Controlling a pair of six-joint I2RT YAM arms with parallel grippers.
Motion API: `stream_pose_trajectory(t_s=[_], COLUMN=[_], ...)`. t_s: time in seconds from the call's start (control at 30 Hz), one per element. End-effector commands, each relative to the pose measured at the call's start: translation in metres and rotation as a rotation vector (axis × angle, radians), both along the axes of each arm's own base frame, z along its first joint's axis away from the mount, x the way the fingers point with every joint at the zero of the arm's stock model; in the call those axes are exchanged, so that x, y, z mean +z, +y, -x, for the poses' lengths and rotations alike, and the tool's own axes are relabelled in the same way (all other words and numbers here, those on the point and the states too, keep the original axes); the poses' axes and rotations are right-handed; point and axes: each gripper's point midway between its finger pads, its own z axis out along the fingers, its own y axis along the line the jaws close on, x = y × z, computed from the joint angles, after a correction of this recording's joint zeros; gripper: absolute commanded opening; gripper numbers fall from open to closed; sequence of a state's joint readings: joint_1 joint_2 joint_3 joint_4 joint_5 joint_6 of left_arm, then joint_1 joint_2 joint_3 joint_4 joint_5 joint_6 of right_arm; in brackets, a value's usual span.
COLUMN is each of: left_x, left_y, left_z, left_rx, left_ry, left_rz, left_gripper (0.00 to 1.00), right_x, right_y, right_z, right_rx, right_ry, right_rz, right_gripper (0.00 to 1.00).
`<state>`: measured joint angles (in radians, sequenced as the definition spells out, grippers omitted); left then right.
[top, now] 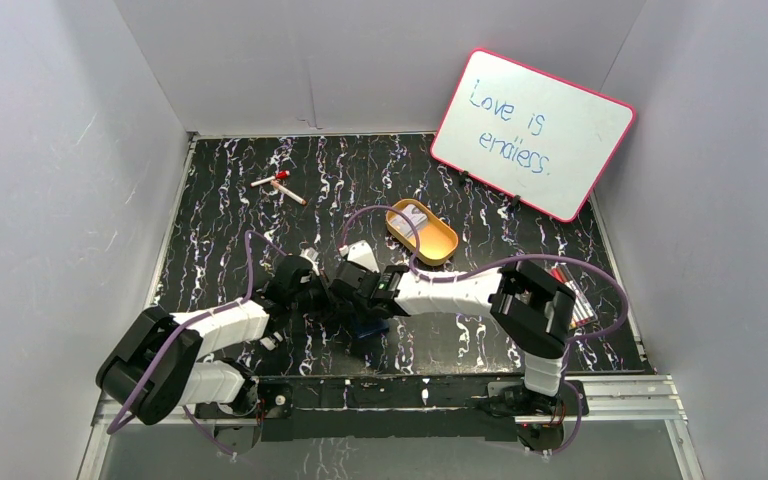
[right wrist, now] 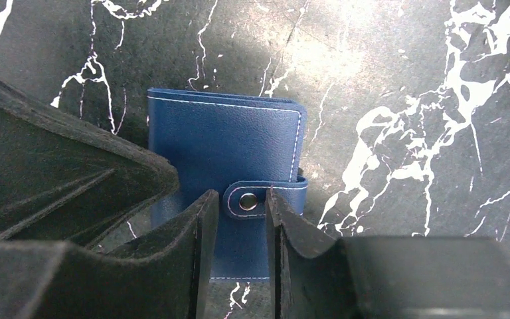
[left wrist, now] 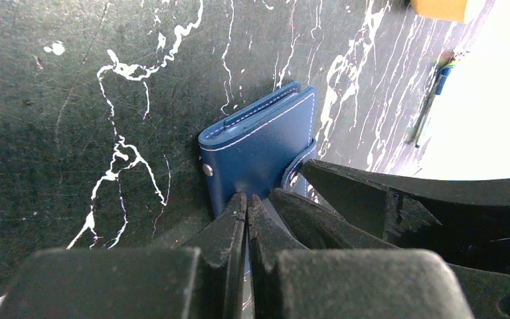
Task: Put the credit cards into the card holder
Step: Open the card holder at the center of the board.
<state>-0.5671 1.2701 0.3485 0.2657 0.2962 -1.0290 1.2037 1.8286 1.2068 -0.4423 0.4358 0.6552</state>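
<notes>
Two robot arms are meeting over a small blue wallet [top: 368,328] that is lying closed on a black marbled table [top: 220,230], low in the middle of the overhead view. Starting at the left, the left gripper [left wrist: 247,199] is showing its fingers pressed together, with the tips touching the wallet's near edge in the lower middle of its own camera view. Whether a sliver of cover is caught between them is unclear. Moving right, the right gripper [right wrist: 240,193] is hanging with its fingers apart, one on either side of the snap tab [right wrist: 247,201] low in its view, not yet squeezing it. Further right, an oval orange tin [top: 422,232] is sitting with something pale inside. The credit cards are showing in the tin.

The step in hand is likely unsnapping the wallet. Doing it well probably means the left fingers pinning the body flat while the right fingers close on the tab's free end and peel upward, so the wallet is neither lifting nor sliding.
</notes>
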Motion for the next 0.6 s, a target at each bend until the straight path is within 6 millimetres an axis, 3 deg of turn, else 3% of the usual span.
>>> stream_pose_trajectory(t_s=[0.0,0.2,0.37,0.57], left_x=[-0.02,-0.024,-0.028,-0.035], left_y=[0.013,0.015,0.016,0.02], left_z=[0.012,0.012,0.012,0.012], left_rx=[0.004,0.009,0.008,0.013], left_ry=[0.046,0.049,0.057,0.063], left_rz=[-0.069,-0.085,-0.097,-0.128], left_gripper=[0.0,0.0,0.0,0.0], right_x=[-0.007,-0.004,0.002,0.012], right_y=[-0.023,-0.026,-0.023,-0.025], right_z=[-0.006,-0.007,-0.006,-0.006], right_rx=[-0.032,-0.029,-0.027,-0.046], right_ry=[-0.05,-0.068,-0.069,-0.076], right_rz=[0.13,0.138,0.115,0.087], right_gripper=[0.39,0.24,0.0,0.0])
